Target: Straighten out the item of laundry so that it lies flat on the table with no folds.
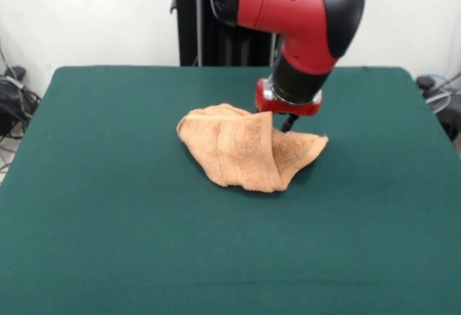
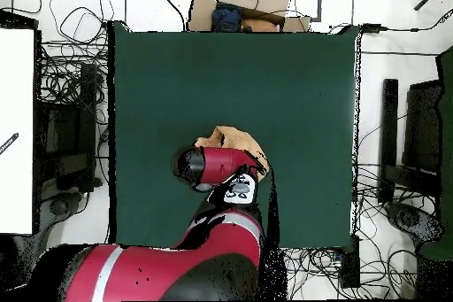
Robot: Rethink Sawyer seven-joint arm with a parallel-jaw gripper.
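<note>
I see the towel (image 1: 245, 149) lying crumpled and folded near the middle of the green tabletop (image 1: 108, 243). My pincer (image 1: 289, 122) is low at the towel's back edge, partly behind a raised fold; I cannot tell how its tips stand.

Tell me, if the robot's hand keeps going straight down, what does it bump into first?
Probably the towel. The hand points down at its far edge, with the green table just underneath.
</note>
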